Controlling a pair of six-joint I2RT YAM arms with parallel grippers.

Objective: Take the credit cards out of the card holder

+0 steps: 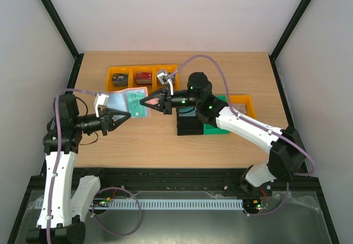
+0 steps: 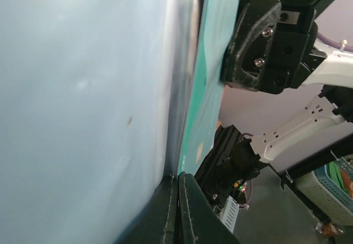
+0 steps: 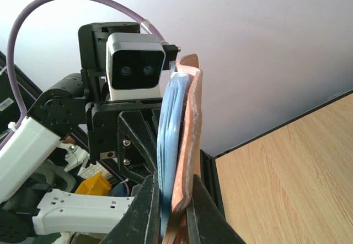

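Note:
The card holder (image 1: 117, 101) hangs open above the table, pale blue inside facing up, held between both grippers. A teal credit card (image 1: 134, 96) lies against its right half. My left gripper (image 1: 126, 115) is shut on the holder's near edge. In the left wrist view the blue lining (image 2: 83, 90) fills the left side, the teal card (image 2: 207, 90) stands beside it, and my left gripper (image 2: 179, 200) is pressed together below. My right gripper (image 1: 144, 102) is shut on the holder's right edge. In the right wrist view my right gripper (image 3: 171, 211) clamps the blue layers (image 3: 168, 123) and reddish-brown outside (image 3: 190, 128).
A row of yellow bins (image 1: 142, 69) with dark items stands at the back of the table. A black box (image 1: 190, 125) beside a green tray (image 1: 219, 129) and another yellow bin (image 1: 244, 102) sit under the right arm.

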